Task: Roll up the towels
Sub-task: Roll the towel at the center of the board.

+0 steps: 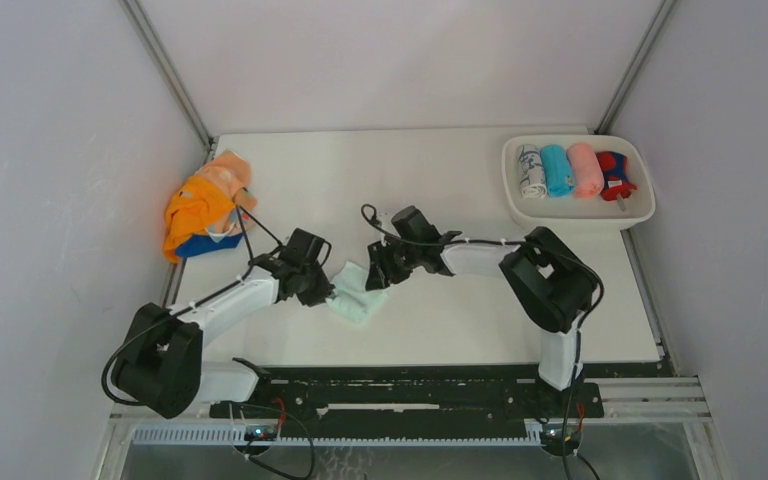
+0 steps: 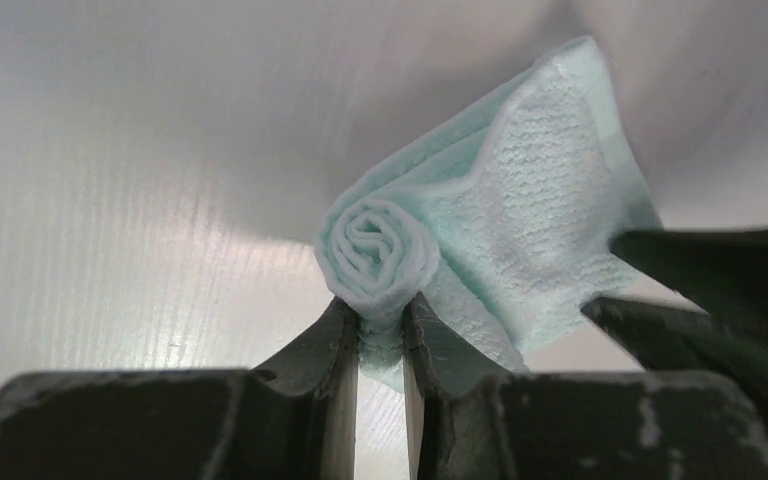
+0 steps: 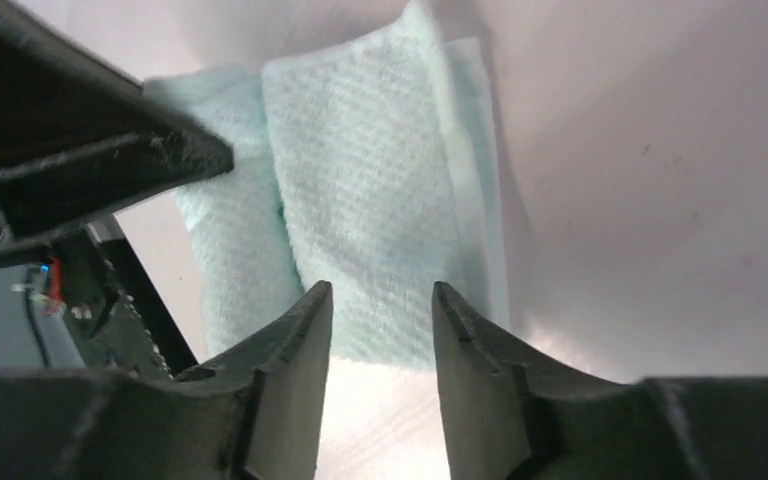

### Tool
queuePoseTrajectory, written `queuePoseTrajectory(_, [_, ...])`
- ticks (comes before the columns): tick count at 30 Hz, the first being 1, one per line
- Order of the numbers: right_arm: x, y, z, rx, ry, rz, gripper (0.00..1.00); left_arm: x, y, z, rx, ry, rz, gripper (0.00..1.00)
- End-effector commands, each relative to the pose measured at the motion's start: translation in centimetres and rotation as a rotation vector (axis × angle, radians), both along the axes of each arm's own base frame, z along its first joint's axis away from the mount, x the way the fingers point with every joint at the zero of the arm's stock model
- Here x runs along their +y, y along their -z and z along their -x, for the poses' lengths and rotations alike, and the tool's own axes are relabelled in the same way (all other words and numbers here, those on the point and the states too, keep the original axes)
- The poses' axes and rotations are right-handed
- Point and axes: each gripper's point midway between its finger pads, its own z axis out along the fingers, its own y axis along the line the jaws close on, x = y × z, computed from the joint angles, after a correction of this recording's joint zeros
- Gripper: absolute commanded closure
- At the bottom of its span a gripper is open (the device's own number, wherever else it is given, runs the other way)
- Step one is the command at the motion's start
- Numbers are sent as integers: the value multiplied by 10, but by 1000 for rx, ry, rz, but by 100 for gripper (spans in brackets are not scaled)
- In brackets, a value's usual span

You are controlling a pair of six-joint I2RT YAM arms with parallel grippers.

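Left wrist view shows the left gripper point(image 2: 381, 318) clamped on the rolled end of the mint towel point(image 2: 530, 190) on the table point(image 1: 440, 190), while the right gripper point(image 3: 380, 300) stands jaws apart at its flat end.

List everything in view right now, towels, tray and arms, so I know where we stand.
mint towel: one, pale mint, table centre, partly rolled, between the grippers.
loose towels: one heap, orange, peach and dark blue showing, far left of the table; exact count unclear.
rolled towels: four, white-patterned, turquoise, pink, dark blue with red, side by side in the tray.
tray: one, white, far right corner.
table: one, white.
left gripper: one, black, shut on the mint towel's rolled end.
right gripper: one, black, open at the towel's flat end.
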Motion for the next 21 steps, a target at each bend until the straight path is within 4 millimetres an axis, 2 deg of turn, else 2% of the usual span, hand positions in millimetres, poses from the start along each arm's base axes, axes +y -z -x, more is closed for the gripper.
queuePoseTrajectory(1, [0,-56,5,-323,-50,18,55,8,-5,-5,12,24,-82,85])
queuePoseTrajectory(6, [6,-76,29,-601,-98,85,43,8,-4,-8,30,29,-101,85])
queuePoseTrajectory(10, [25,-77,56,-786,-178,129,38,8,-6,-9,35,33,-110,85])
queuePoseTrajectory(15, [45,-65,65,-977,-228,225,35,7,-5,-9,43,43,-111,84])
queuePoseTrajectory(21, [60,-43,71,-1091,-306,338,34,7,-4,-9,46,43,-111,84])
